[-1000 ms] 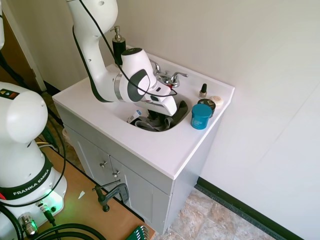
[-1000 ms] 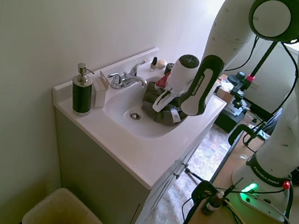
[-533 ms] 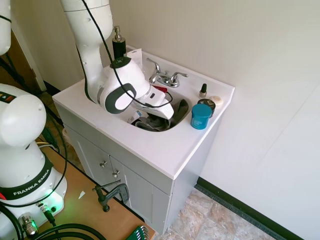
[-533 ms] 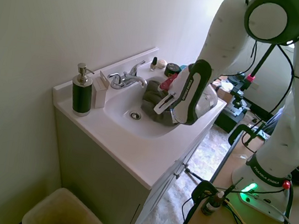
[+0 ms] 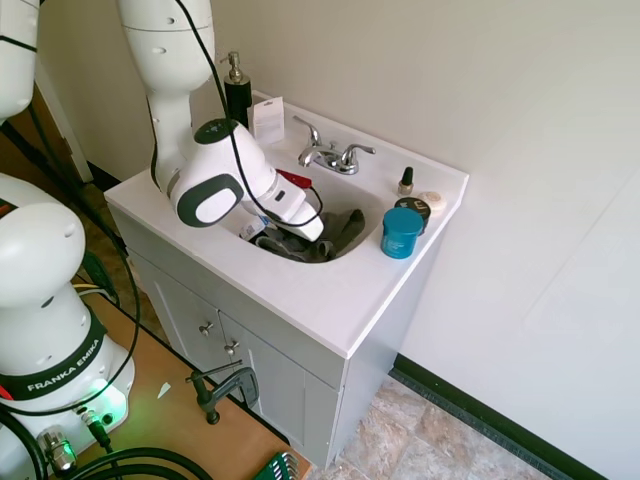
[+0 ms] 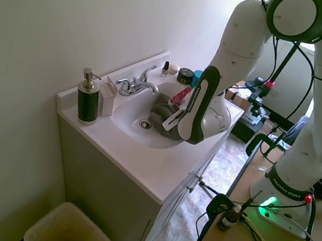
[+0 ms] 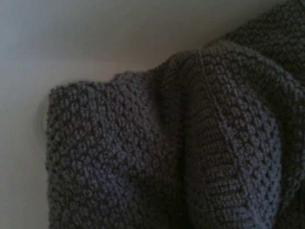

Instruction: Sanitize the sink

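The sink (image 5: 330,290) is a glossy white vanity top with an oval basin (image 6: 131,111), a chrome drain (image 6: 145,124) and a two-handled faucet (image 5: 330,155). A dark grey knitted cloth (image 5: 342,226) lies bunched in the basin (image 6: 160,109). My gripper (image 5: 272,236) reaches down into the basin on top of the cloth, its tips buried in the folds (image 6: 170,125). The cloth travels with it, so it is shut on the cloth. The wrist view is filled by the cloth (image 7: 167,157) against white basin wall (image 7: 95,33).
A dark soap dispenser (image 5: 237,90) and a small white box (image 5: 267,118) stand at the back left corner. A blue jar (image 5: 402,232), a dark tin (image 5: 410,207), a small bottle (image 5: 406,181) and a white pot (image 5: 432,200) crowd the right rim. A bin (image 6: 70,231) sits on the floor.
The arm has shifted slightly over the basin away from the jars, toward the soap dispenser side. The grey cloth has slid along with the gripper.
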{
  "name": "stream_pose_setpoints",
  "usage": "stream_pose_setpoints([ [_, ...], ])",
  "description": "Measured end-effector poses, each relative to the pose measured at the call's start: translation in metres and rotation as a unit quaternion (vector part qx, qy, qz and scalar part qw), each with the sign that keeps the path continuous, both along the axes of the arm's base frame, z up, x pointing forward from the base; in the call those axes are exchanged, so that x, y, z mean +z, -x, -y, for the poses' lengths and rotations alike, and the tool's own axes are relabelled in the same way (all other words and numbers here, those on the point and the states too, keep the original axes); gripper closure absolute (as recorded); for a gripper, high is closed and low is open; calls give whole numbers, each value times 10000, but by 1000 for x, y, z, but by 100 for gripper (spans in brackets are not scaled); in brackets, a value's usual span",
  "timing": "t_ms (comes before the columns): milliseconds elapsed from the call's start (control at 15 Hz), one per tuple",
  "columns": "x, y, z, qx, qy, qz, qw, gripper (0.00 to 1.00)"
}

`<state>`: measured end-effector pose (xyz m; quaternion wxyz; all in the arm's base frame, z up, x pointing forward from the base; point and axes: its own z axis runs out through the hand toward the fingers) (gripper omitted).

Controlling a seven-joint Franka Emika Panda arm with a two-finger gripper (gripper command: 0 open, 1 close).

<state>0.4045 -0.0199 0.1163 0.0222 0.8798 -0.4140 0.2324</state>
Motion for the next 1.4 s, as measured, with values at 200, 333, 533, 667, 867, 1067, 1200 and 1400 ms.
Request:
stream_pose_setpoints([
  [200, 2, 4, -30, -34, -224, -33, 9997, 100],
  [333, 5, 6, -46, -101, -400, -119, 9991, 100],
  [533, 10, 3, -61, -288, -697, -310, 9967, 100],
  [667, 14, -2, -72, -401, -945, -474, 9936, 100],
  [867, 20, -8, -87, -509, -1264, -696, 9882, 100],
  [1067, 28, -14, -101, -606, -1539, -866, 9824, 100],
  [1200, 33, -19, -105, -694, -1715, -972, 9779, 100],
  [1400, 45, -23, -108, -721, -2072, -1230, 9679, 100],
])
